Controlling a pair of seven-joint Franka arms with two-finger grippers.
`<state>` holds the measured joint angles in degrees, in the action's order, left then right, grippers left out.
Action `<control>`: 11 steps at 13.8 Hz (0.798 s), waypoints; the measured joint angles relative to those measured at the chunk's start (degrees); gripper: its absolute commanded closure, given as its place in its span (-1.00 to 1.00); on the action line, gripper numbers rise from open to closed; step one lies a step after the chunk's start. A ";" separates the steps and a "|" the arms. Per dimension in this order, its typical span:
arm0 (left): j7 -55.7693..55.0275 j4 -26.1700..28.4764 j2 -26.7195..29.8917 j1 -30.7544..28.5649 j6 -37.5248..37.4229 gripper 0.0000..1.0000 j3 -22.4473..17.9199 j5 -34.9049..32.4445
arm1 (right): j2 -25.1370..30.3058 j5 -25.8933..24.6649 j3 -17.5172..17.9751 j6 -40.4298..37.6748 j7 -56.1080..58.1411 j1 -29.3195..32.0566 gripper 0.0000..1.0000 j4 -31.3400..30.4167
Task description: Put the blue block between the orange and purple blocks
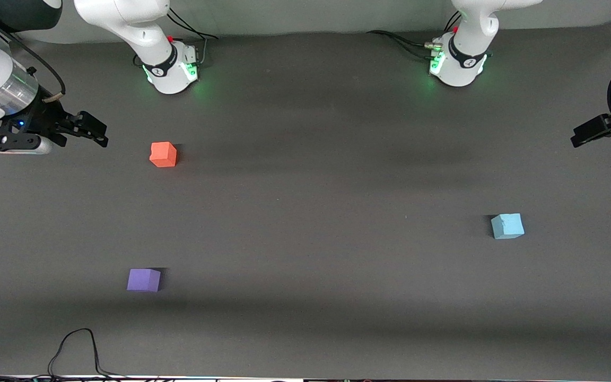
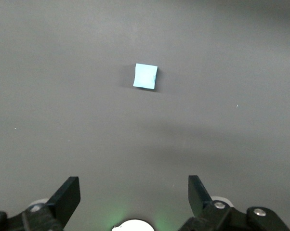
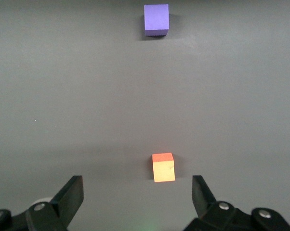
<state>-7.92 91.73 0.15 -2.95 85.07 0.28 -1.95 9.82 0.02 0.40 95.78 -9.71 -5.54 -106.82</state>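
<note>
Both pincers are hanging wide open and empty as I'm watching: the left pincer (image 2: 134,196) over the counter's left-arm end, the right pincer (image 3: 138,197) over its right-arm end. I'm seeing a dark grey matte counter (image 1: 316,212). The blue block (image 1: 507,226) is sitting toward the left arm's end, well apart from the orange block (image 1: 163,154) and the purple block (image 1: 143,280), which is lying nearer the front camera.

The small sky-blue foam-like cube (image 1: 507,226) looks matt and soft, nicked along one top edge. The orange-red matt cube (image 1: 163,154) and the lavender-purple matt cube (image 1: 143,279) show no shine. The dark grey table surface (image 1: 311,212) looks matt, cloth-like.
</note>
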 measured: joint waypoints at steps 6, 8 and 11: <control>3.62 3.57 -9.95 -0.24 9.19 -1.00 -0.12 0.07 | -0.01 0.18 -1.15 -0.15 0.00 0.12 -1.00 -1.42; 4.98 6.65 -12.11 -0.41 14.41 -1.00 -0.15 0.07 | -0.05 0.27 -1.57 1.15 0.00 0.13 -1.00 -2.32; 6.14 11.74 -15.98 -1.33 23.36 -1.00 -0.25 0.27 | -0.31 0.41 -1.62 4.41 0.00 0.14 -1.00 -3.12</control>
<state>-1.78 103.47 -15.83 -4.28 108.43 0.03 -1.67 9.50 0.43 -1.22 100.19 -9.71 -5.40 -109.94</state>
